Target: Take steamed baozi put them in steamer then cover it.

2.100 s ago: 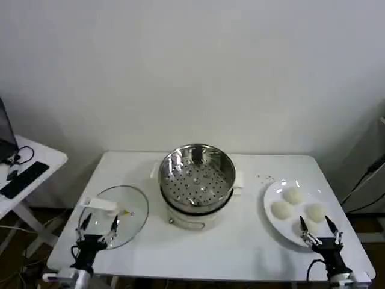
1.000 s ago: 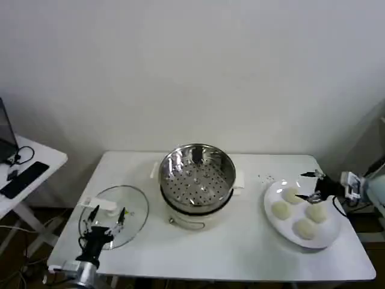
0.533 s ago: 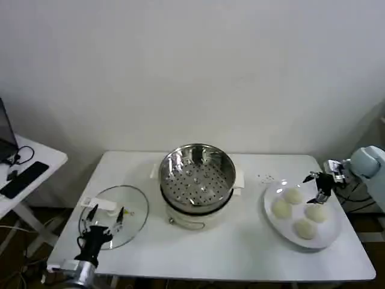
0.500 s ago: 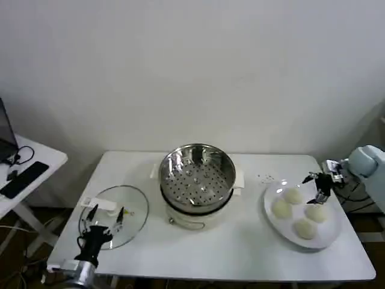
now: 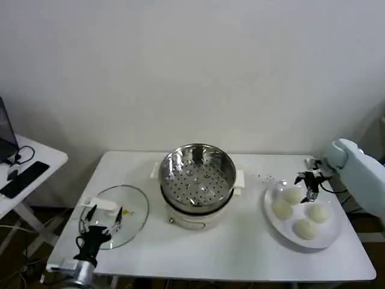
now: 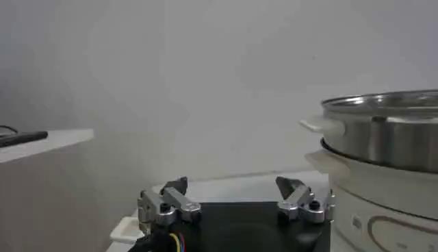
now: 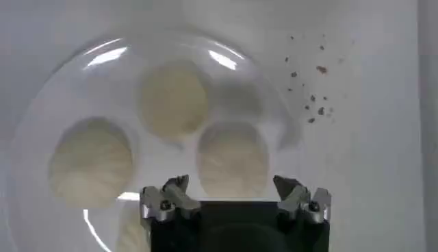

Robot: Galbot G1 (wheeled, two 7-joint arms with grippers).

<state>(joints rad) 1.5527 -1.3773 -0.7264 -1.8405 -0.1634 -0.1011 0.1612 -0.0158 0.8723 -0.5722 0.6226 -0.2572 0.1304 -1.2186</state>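
over on the right side of the white table [image 5: 240, 247], the right end effector [image 5: 305, 182] hangs above the far edge of the white plate [image 5: 278, 224], its fingers spread wide and holding nothing. the right wrist view looks straight down between the two fingertips [image 7: 174, 186] onto the plate [image 7: 41, 116], where one steamed baozi [image 7: 233, 157] lies just ahead of the open jaws, another [image 7: 172, 99] sits beyond it, a third [image 7: 90, 159] lies off to the side, and a fourth [image 7: 130, 233] peeks out beside the end effector's body. from the head view the four baozi [image 5: 292, 195] rest together on the plate, well apart from the steamer [image 5: 197, 176], which stands in the middle of the table with its shiny perforated basket uncovered on the white pot base. dark crumbs [image 7: 311, 103] speckle the table just beyond the plate rim. the cover [image 5: 123, 211] lies flat on the table to the left of the steamer, its white knob toward the left edge. the left end effector [image 5: 101, 221] sits low at the near left edge of the table, over the near rim of the cover, fingers apart and empty; its wrist view shows the steamer's side [image 6: 383, 137] nearby. a second white table [image 5: 36, 158] with a dark device on it stands farther left.
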